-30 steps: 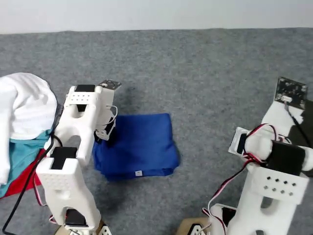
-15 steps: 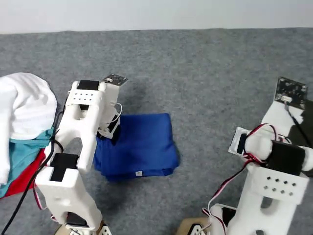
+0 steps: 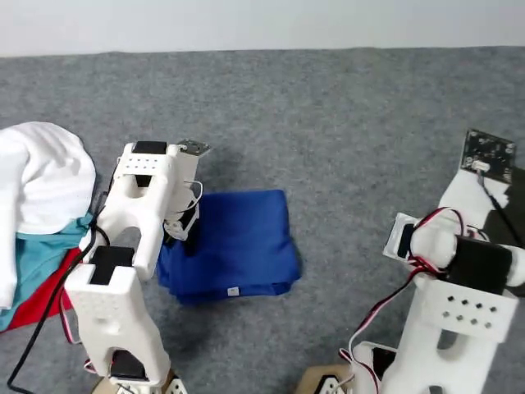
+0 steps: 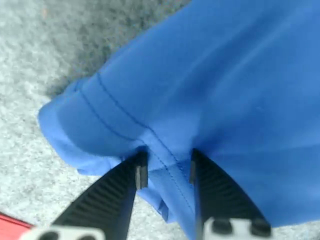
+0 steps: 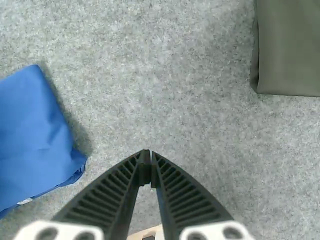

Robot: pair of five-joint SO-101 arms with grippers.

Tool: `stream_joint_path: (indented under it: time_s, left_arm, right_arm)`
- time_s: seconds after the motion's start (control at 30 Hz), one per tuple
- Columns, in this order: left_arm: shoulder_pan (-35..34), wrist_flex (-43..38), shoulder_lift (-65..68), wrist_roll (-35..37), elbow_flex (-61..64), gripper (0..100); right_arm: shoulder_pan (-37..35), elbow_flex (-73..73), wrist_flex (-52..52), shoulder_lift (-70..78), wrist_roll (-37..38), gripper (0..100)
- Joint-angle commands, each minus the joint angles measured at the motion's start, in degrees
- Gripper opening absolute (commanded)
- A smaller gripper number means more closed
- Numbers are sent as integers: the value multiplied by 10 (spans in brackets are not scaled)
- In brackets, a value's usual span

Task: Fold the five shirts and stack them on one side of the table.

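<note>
A folded blue shirt (image 3: 238, 242) lies on the grey carpeted table, a little left of centre. My left gripper (image 3: 184, 234) is down at the shirt's left edge. In the left wrist view its fingers (image 4: 166, 170) straddle a stitched hem of the blue shirt (image 4: 225, 75), with a bunch of fabric lying loose between them. My right arm (image 3: 459, 279) stands at the right side, away from the shirt. Its gripper (image 5: 150, 172) is shut on nothing and hangs over bare carpet, with the blue shirt (image 5: 30, 135) off to one side.
A heap of unfolded shirts lies at the table's left edge: white (image 3: 41, 176) on top, teal (image 3: 41, 246) and red (image 3: 37, 300) under it. A folded olive-green shirt (image 5: 287, 45) lies beyond the right gripper. Bare carpet stretches across the back and middle right.
The left arm has shifted slightly at the shirt's left edge. The shirt and the right arm have stayed put.
</note>
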Motion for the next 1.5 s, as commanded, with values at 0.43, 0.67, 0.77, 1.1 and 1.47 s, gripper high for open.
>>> stream_joint_path:
  time_s: [0.43,0.67,0.77,1.1,1.47]
  left_arm:
    - [-2,22,-3,-6,-19,2]
    - [-21,91,-55,-32,-65,2]
    - [-38,106,-90,-52,-62,2]
    - [-76,57,-90,-71,14,3]
    - [-76,48,-40,-51,-3,148]
  right_arm:
    - [3,-8,18,-15,-6,9]
    - [3,-8,19,-15,-4,9]
    - [3,-9,19,-15,-4,9]
    - [3,-9,19,-15,-4,9]
    - [2,-9,20,-15,-4,13]
